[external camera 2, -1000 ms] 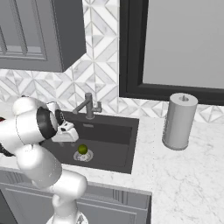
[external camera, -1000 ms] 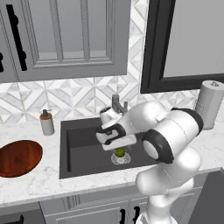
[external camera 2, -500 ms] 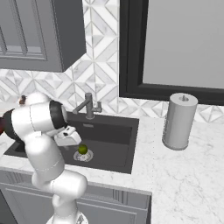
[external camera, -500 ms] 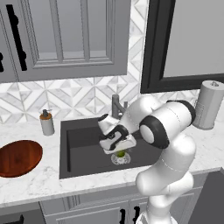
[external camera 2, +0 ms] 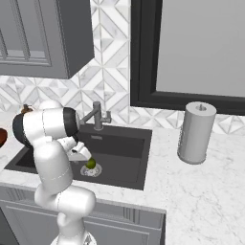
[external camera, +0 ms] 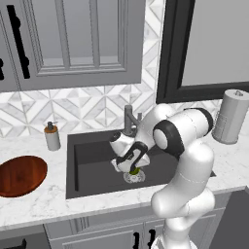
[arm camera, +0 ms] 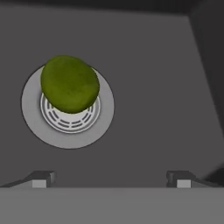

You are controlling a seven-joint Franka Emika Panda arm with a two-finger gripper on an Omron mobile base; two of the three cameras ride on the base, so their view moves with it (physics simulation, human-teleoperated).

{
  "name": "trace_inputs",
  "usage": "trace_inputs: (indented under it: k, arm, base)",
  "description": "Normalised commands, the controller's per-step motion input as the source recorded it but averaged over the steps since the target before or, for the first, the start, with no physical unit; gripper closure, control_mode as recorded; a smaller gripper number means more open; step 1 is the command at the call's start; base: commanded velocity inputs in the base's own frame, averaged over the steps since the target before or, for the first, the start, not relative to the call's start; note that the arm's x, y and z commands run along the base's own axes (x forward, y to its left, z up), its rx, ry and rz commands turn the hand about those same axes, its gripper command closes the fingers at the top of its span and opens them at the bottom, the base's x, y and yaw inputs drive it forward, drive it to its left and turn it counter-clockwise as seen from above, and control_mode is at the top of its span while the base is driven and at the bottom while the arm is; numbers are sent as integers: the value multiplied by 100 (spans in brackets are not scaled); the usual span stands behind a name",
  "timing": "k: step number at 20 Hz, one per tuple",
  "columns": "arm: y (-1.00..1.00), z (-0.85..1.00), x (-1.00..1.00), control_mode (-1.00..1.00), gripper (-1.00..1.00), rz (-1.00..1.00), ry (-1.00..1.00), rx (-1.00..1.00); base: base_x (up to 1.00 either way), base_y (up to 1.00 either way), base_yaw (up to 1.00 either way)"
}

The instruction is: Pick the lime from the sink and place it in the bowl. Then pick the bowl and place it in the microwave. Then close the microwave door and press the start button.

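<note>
Lime (external camera 2: pixel 90 164) on the drain of the dark sink (external camera 2: pixel 125 149), white arm's tool (external camera 2: pixel 85 157) just above it.

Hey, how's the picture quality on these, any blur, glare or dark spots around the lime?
Hand view: the lime is sharp and evenly lit on the drain. Left base view: soft and grainy, the gripper hides most of the lime. Right base view: sink is dark, no glare.
</note>
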Motion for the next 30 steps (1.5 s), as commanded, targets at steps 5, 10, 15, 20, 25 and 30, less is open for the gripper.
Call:
trace_inputs:
  k: [5,10,15,20,25,30]
  arm:
    - [0,-22,19,-100,-100,5,-11,0]
    - [0,-15,15,-100,-100,3,-6,0]
    - [0,-15,17,-100,-100,3,-3,0]
    - [0,-3,27,-100,-100,2,-4,0]
    - [-6,-10,23,-100,-100,3,-2,0]
    - [-6,-23,27,-100,-100,4,0,0]
  base:
    - [0,0,0]
    - [0,0,0]
    - [0,0,0]
    - [0,0,0]
    - [0,0,0]
    - [0,0,0]
